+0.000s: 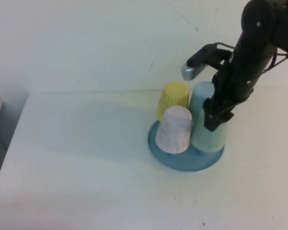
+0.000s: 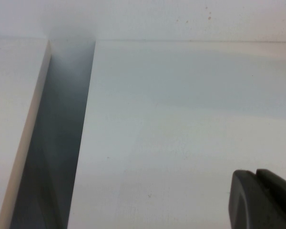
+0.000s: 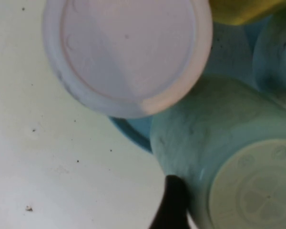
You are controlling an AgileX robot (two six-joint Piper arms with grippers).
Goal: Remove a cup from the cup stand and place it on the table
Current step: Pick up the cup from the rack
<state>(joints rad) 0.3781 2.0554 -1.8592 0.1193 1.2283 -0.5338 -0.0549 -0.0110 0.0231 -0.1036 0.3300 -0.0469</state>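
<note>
White table (image 1: 86,163) fills most of high view; few dark specks; pale wall behind, upper part of frame. Cup stand (image 1: 182,160), blue dish, right of centre. Inverted on it: yellow cup (image 1: 173,98) at back, pinkish-white cup (image 1: 174,129) in front, light blue cup (image 1: 200,98) behind mint-green cup (image 1: 213,136). Right gripper (image 1: 216,117) at mint-green cup's side; fingers open. Left gripper (image 2: 264,200), lower right of left wrist view, over bare table beside dark gap (image 2: 57,143); shut, empty.
</note>
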